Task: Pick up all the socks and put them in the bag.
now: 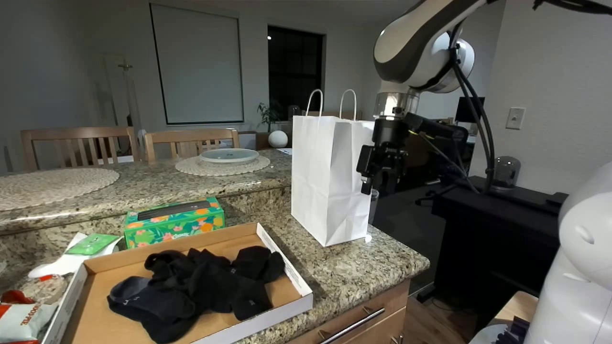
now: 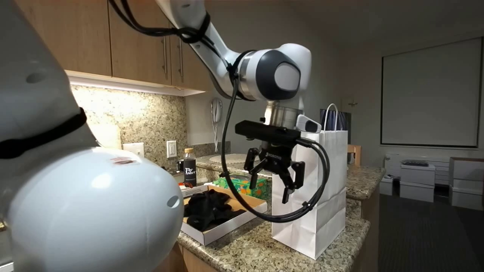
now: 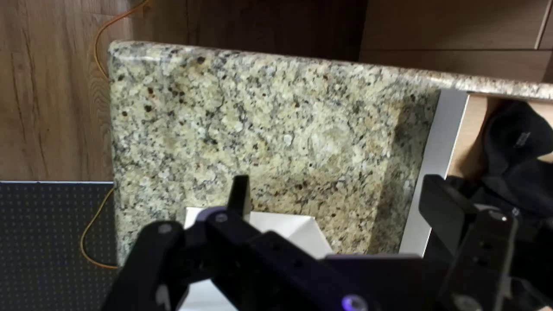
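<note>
Several black socks (image 1: 215, 284) lie heaped in the shallow cardboard tray (image 1: 277, 316); in the wrist view some of the socks (image 3: 516, 138) show at the right edge. The white paper bag (image 1: 315, 177) stands upright on the counter with its two loop handles up; its inside is hidden. My gripper (image 2: 269, 189) hangs fingers down beside the bag (image 2: 325, 189), below the height of its rim, and is open. Nothing lies between its fingertips. In the wrist view the gripper (image 3: 338, 194) has bare counter beneath, and part of the bag (image 3: 278, 222) shows behind its left finger.
A flowered green tissue box (image 1: 177, 224), a green packet (image 1: 93, 243) and a snack bag (image 1: 24, 320) sit around the tray. Behind is a raised granite ledge with a bowl (image 1: 229, 155). A bottle (image 2: 190, 168) stands farther back. The counter's corner (image 3: 129, 56) ends near the bag.
</note>
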Controlling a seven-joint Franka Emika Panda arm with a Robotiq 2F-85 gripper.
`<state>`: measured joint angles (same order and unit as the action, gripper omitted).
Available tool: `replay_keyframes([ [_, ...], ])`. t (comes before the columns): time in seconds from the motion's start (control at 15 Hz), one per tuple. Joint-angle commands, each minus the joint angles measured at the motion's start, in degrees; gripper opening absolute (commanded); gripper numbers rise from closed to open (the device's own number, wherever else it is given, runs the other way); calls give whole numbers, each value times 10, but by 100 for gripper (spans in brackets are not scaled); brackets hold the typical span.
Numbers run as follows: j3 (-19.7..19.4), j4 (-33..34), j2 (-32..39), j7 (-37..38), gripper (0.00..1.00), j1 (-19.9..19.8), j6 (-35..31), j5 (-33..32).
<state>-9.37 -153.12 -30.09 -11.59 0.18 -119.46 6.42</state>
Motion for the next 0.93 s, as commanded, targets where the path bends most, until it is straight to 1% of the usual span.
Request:
replay_keyframes([
  [0.0, 66, -73, -100, 43, 100, 21, -9, 14],
  [0.07, 94, -80, -124, 61, 100, 40, -5, 19],
  [0.13, 115, -80, -137, 77, 100, 59, 0, 32],
  [0.2, 144, -66, -135, 98, 100, 85, -2, 42],
  [0.27, 171, -51, -132, 120, 100, 107, -6, 51],
  [0.4, 227, -2, -89, 164, 100, 143, -24, 56],
  [0.53, 272, 57, -21, 195, 100, 158, -53, 44],
  [0.6, 286, 80, 15, 202, 100, 157, -84, 38],
  [0.67, 303, 97, 40, 213, 100, 153, -111, 30],
  [0.73, 315, 114, 70, 198, 100, 142, -138, 44],
  [0.87, 327, 148, 140, 190, 100, 127, -186, 39],
])
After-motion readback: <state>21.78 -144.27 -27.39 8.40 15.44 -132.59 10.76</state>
